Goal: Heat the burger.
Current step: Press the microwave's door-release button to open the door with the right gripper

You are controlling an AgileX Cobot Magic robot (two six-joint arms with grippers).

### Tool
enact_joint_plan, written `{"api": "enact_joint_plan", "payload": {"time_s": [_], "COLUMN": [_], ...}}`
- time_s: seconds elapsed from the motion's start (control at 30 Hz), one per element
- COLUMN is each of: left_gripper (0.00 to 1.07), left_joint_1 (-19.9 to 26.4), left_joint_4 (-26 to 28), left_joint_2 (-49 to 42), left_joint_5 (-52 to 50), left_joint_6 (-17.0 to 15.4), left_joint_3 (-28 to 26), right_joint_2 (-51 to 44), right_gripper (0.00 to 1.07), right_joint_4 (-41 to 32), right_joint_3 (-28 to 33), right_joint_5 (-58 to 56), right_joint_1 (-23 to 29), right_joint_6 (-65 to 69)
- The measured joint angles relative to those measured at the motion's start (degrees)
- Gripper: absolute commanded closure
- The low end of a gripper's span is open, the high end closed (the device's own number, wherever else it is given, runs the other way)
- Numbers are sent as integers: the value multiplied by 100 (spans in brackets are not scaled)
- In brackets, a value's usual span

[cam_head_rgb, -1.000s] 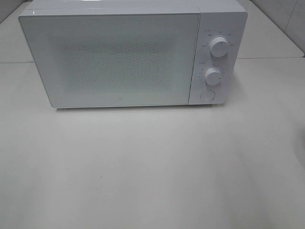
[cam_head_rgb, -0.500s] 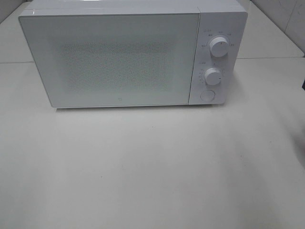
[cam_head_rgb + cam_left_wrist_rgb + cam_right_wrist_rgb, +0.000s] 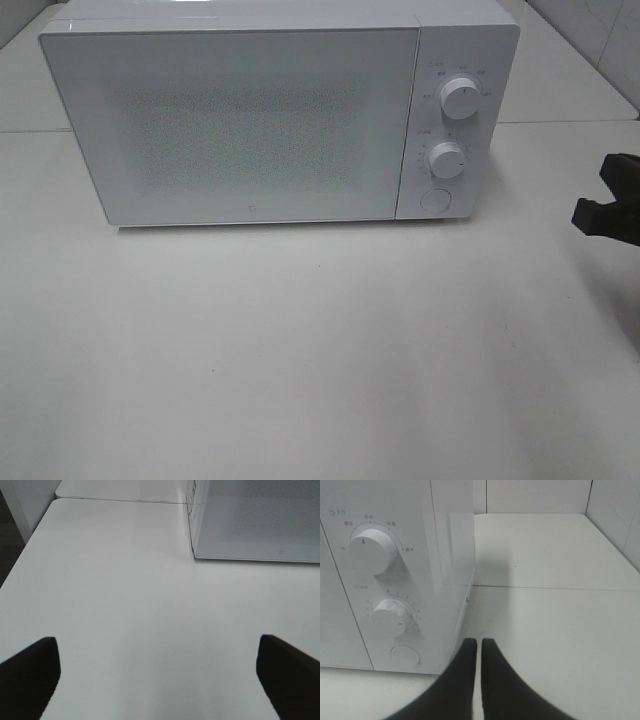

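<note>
We see right jaws just closed, tips together, gripping nothing. Off to left of tips: round button [image 3: 405, 655] below two knobs on microwave [image 3: 250, 120]. Right arm [image 3: 612, 200] newly enters overhead view. We judge: closed tips set to press button, open door. Left jaws spread wide, empty, over table [image 3: 125, 605]. No burger in sight; door shut.

White microwave [image 3: 240, 120], door shut, at twelve o'clock on the table [image 3: 300, 350]; upper dial [image 3: 459, 99], lower dial [image 3: 447, 160], round button [image 3: 434, 200] at its three o'clock.
</note>
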State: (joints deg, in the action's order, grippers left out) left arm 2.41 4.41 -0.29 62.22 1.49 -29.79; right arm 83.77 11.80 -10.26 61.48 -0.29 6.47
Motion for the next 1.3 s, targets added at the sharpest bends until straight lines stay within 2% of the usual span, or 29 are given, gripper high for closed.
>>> {"api": "enact_joint_plan", "payload": {"time_s": [0.33,0.7,0.97,1.0,1.07,1.13,1.23,1.3], "left_gripper": [4,4,4,4,4,4,4,4], "left_joint_1": [0,0,0,0,0,0,0,0], "left_joint_4": [0,0,0,0,0,0,0,0], "left_joint_2": [0,0,0,0,0,0,0,0], "left_joint_5": [0,0,0,0,0,0,0,0], "left_joint_6": [0,0,0,0,0,0,0,0], "left_joint_3": [0,0,0,0,0,0,0,0], "right_joint_2": [796,1031,1031,1043,1054,1192,1238,1444], "right_gripper": [107,107,107,107,107,107,107,107], "right_joint_4": [785,1392,882,613,516,132,0,-521], "right_joint_3": [-6,-6,-11,-11,-11,-109,-138,-166], "right_joint_5": [676,768,602,567,567,527,504,476], "right_joint_1": [0,23,584,791,871,1289,1381,1684], "right_joint_6": [865,2991,4383,4790,4945,5535,5718,6262]}}
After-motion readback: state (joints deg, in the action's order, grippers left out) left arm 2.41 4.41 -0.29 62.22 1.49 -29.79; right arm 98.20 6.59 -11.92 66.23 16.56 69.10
